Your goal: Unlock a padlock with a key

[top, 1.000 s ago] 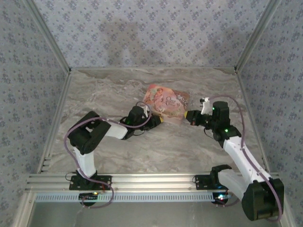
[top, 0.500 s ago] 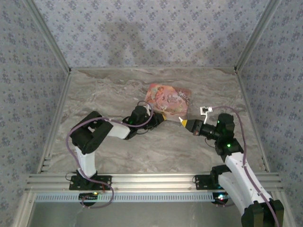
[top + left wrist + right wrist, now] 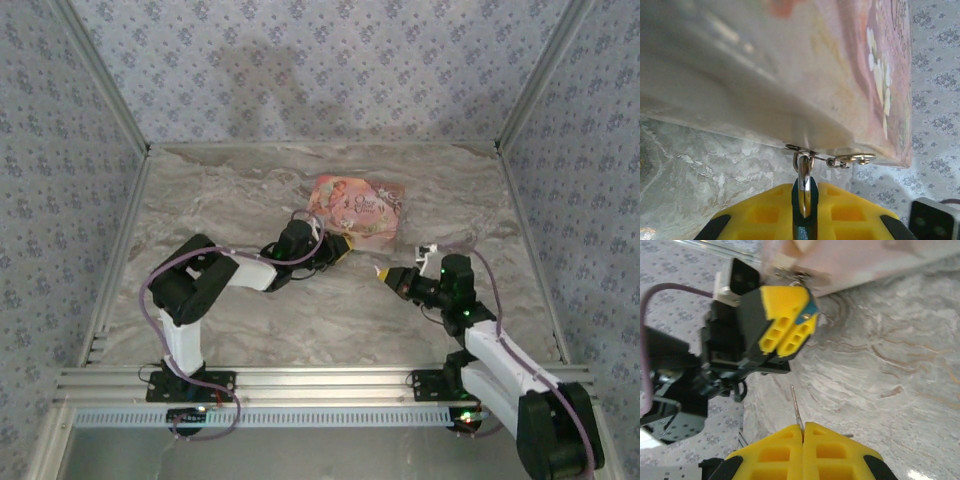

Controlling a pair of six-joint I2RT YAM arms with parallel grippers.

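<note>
Padlock [image 3: 804,189] and key [image 3: 796,407] are both in hand, so the fetching looks done, and the unlocking itself is not begun. The left gripper [image 3: 342,246] has its yellow fingers [image 3: 765,215] clenched on the padlock's dark blue-grey body, right at the near edge of the pink box [image 3: 358,208]. The silvery loop runs up through a small metal clasp [image 3: 799,148] on that box and looks shut, as far as I can see. The right gripper [image 3: 803,429] is clenched tight, with the key pinched between its fingers [image 3: 835,452] and the thin blade poking out ahead toward the padlock. A bare stretch of marbled desk [image 3: 880,365] lies between blade tip and padlock, so they are near but apart. By my reckoning everything that matters is left: line the blade up, get it into the keyhole, turn it, spring the loop.

The keyhole I cannot make out; from the right wrist the padlock is a mere blue sliver between the left fingers. From above, padlock and key are too small to tell. How much of the key is buried in the grip is hidden.
</note>
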